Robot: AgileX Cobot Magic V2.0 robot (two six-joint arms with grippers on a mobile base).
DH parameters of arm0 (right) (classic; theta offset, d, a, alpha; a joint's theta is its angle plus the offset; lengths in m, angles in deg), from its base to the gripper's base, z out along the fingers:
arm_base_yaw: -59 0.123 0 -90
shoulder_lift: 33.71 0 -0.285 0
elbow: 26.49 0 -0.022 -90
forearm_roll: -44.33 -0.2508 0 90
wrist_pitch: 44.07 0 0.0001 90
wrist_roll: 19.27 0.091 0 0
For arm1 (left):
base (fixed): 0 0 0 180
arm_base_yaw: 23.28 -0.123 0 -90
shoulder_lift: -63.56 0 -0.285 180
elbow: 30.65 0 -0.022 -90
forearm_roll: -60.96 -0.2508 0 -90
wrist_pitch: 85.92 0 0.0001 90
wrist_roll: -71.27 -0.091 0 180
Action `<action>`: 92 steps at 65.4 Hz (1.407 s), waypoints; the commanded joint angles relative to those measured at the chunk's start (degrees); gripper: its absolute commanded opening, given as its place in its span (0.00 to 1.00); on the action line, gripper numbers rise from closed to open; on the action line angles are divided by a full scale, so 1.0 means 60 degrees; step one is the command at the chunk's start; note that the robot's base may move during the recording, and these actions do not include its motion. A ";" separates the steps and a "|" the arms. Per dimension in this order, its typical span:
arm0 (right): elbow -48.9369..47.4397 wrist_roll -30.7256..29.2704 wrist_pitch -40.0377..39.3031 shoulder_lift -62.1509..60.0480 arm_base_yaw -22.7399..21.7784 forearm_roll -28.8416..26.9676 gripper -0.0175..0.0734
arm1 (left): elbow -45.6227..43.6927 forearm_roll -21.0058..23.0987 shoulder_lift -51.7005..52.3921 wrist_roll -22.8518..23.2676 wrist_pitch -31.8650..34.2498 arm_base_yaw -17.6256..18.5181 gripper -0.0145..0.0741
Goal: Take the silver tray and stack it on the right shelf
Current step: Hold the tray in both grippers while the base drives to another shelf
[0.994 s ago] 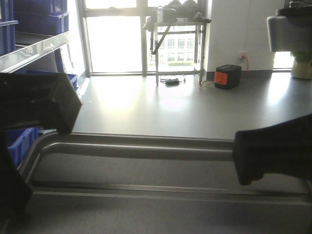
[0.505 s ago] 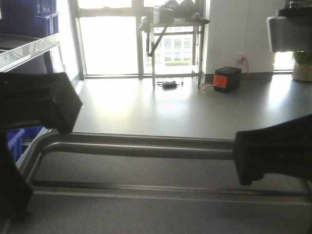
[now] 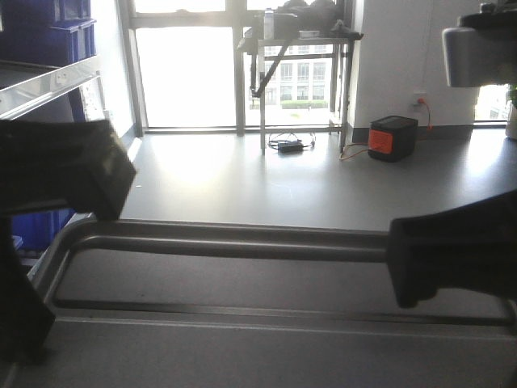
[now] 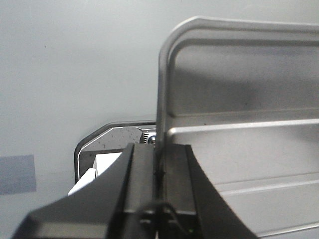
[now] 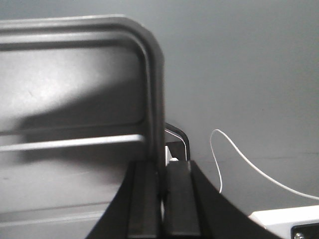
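Observation:
The silver tray (image 3: 242, 275) fills the foreground of the front view, held level above the grey floor, with a long raised rib across it. My left gripper (image 3: 113, 194) is shut on its left rim and my right gripper (image 3: 404, 267) on its right rim. Seen from the left wrist, the left gripper (image 4: 159, 149) pinches the thin rim just below the rounded corner of the tray (image 4: 239, 99). The right wrist view shows the right gripper (image 5: 162, 167) clamped the same way on the tray (image 5: 75, 89). The right shelf is out of view.
A steel rack edge (image 3: 48, 85) with blue bins (image 3: 48, 32) stands at the left. By the bright windows are a metal table (image 3: 303, 48), cables (image 3: 291, 145) and an orange-and-black box (image 3: 393, 137). A grey housing (image 3: 477, 56) hangs at the top right. A white cable (image 5: 239, 159) lies on the floor.
The room behind has slid a little to the right in the front view. The tray and both grippers hold the same place in the picture.

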 commanded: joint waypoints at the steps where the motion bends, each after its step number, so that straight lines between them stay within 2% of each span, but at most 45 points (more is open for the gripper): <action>1: -0.0171 0.0022 0.1730 -0.0189 -0.0048 0.0530 0.27 | -0.0210 -0.0357 0.0219 0.0003 -0.0857 0.0020 0.05; 92: -0.0171 0.0022 0.1739 -0.0189 -0.0048 0.0530 0.27 | -0.0210 -0.0357 0.0219 0.0003 -0.1039 0.0020 0.05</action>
